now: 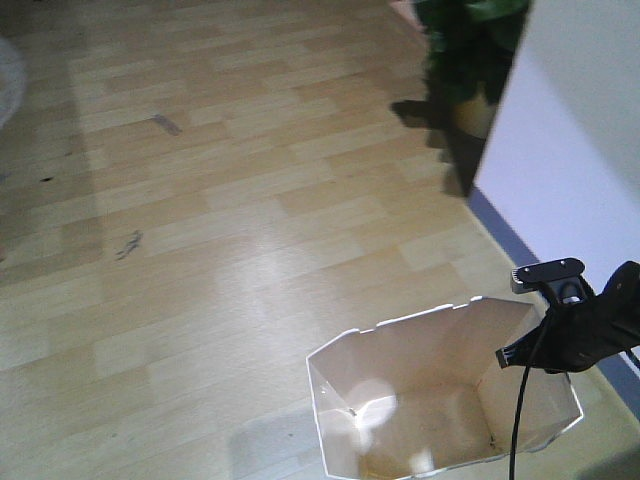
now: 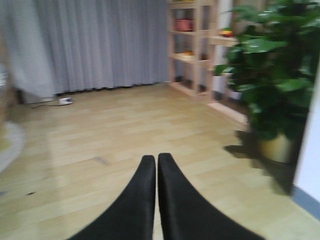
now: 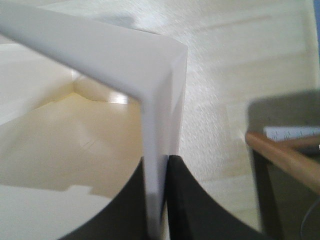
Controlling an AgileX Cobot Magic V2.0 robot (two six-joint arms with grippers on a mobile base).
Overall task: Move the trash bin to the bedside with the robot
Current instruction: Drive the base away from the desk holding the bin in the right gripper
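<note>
The white trash bin with its angular rim and cream inside is held above the wooden floor at the bottom of the front view. My right gripper, on the slim black arm of the robot, reaches in from the right and is shut on the bin's right wall. In the right wrist view the right gripper pinches the thin white wall of the bin, one finger inside and one outside. My left gripper is shut on nothing, held above bare floor. The bedside is out of view.
A large potted plant stands by a white wall with a dark baseboard on the right. Grey curtains and a wooden shelf unit lie far ahead. A wooden rail sits close to the bin's right.
</note>
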